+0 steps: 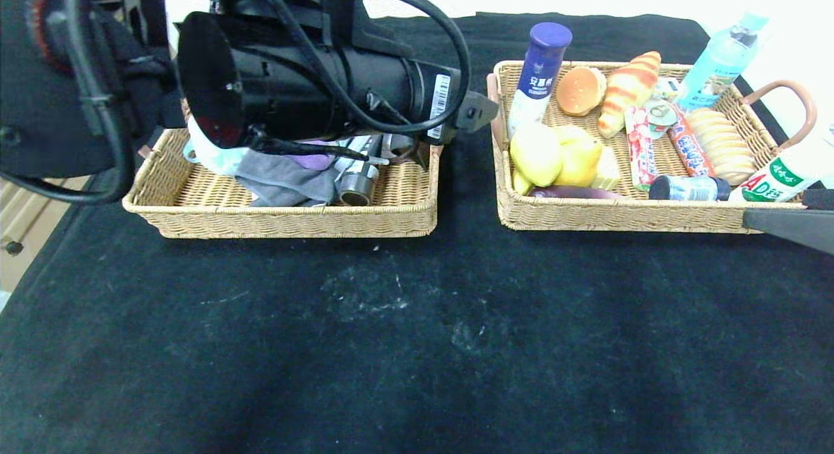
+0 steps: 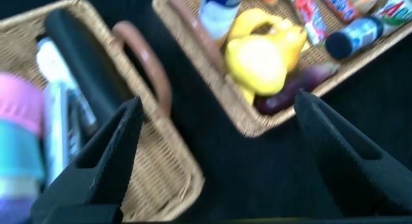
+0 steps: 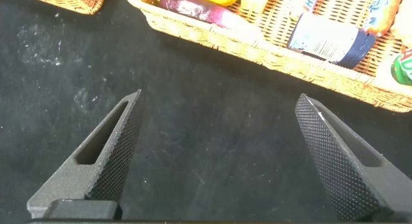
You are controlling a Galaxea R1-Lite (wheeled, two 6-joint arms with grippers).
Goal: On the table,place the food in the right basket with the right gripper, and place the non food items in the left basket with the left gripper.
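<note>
Black table (image 1: 417, 350): "AD" bottle (image 1: 778, 177) in right basket (image 1: 625, 216).

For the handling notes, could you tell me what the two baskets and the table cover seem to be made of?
Left basket and right basket: woven wicker or rattan, tan and matte, weave strands visible. Table cover: seemingly black cloth, dull, showing whitish scuffs or dust.

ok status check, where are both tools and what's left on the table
Left tool open, empty, over left basket. Right tool open, empty, above cloth beside right basket. Food in right basket, non-food in left. No loose items visible on the cloth.
</note>
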